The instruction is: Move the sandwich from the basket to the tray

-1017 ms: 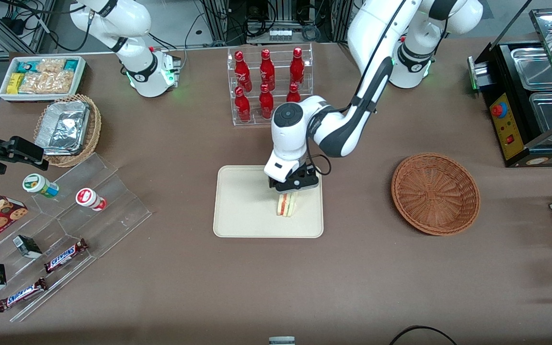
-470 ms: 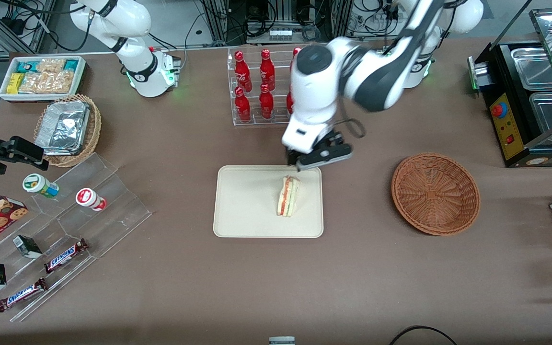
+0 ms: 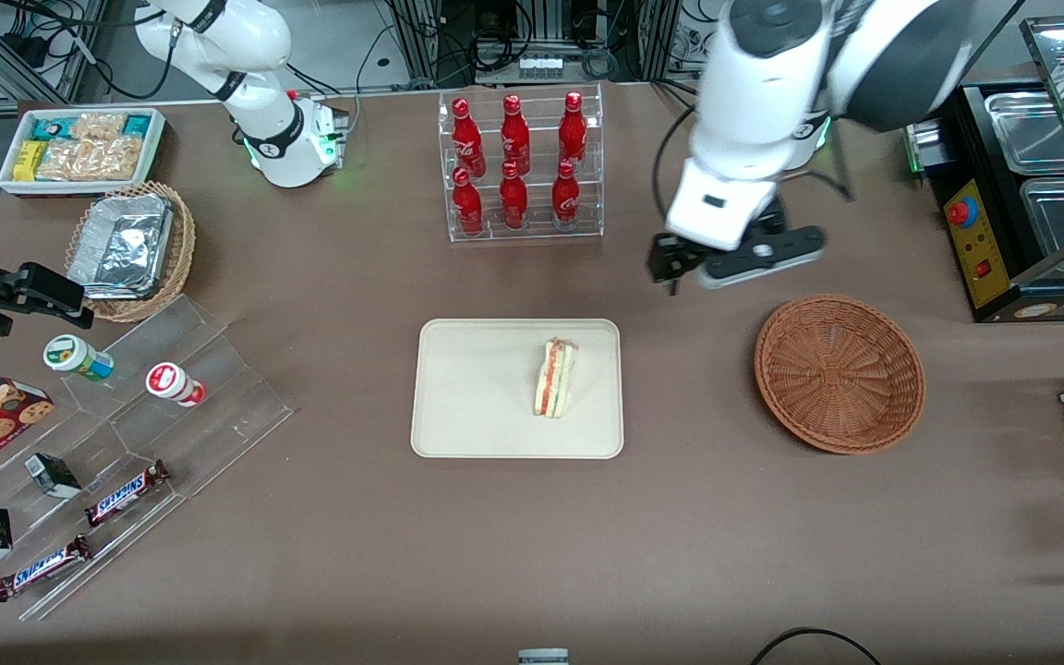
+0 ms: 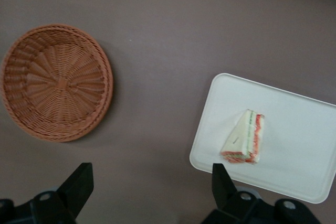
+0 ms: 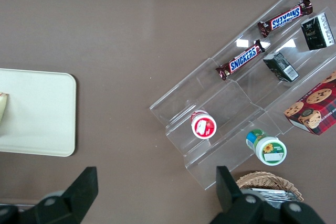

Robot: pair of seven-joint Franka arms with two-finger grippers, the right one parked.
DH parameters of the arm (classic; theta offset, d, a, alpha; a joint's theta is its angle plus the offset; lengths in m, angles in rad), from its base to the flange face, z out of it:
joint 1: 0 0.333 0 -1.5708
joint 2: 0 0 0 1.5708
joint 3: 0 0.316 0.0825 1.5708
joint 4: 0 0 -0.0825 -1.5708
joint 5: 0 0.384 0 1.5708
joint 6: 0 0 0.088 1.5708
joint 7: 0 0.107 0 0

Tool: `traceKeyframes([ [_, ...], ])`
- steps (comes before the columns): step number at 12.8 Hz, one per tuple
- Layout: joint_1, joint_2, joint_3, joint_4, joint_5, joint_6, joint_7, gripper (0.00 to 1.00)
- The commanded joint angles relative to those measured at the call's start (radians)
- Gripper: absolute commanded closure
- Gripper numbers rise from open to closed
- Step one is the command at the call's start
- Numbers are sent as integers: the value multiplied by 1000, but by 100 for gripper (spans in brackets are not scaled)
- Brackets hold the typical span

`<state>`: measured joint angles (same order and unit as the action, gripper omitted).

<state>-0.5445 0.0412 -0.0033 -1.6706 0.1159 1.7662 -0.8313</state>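
Table (image 3: 329,573): brown matte top, evenly lit.
Back edge: metal frames and dark cables (image 3: 513,37) past it.

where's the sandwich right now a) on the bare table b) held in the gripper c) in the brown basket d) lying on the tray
d: the sandwich lies on the cream tray, the basket holds nothing, and the gripper is open, raised above the table between tray and basket.

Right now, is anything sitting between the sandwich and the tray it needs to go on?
No. The sandwich already lies on the tray; the basket is empty. The gripper is open, raised over bare table between them.
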Motion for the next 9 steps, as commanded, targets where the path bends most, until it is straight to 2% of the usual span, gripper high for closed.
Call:
traceKeyframes([
  [1, 84, -76, -11, -24, -35, -62, 124, 0],
  [3, 136, -110, 0, -23, -38, -122, 251, 0],
  [5, 188, -130, 44, -18, -88, -152, 361, 0],
  [6, 199, -130, 58, -15, -90, -177, 407, 0],
  [9, 202, -129, 117, -14, -87, -194, 432, 0],
])
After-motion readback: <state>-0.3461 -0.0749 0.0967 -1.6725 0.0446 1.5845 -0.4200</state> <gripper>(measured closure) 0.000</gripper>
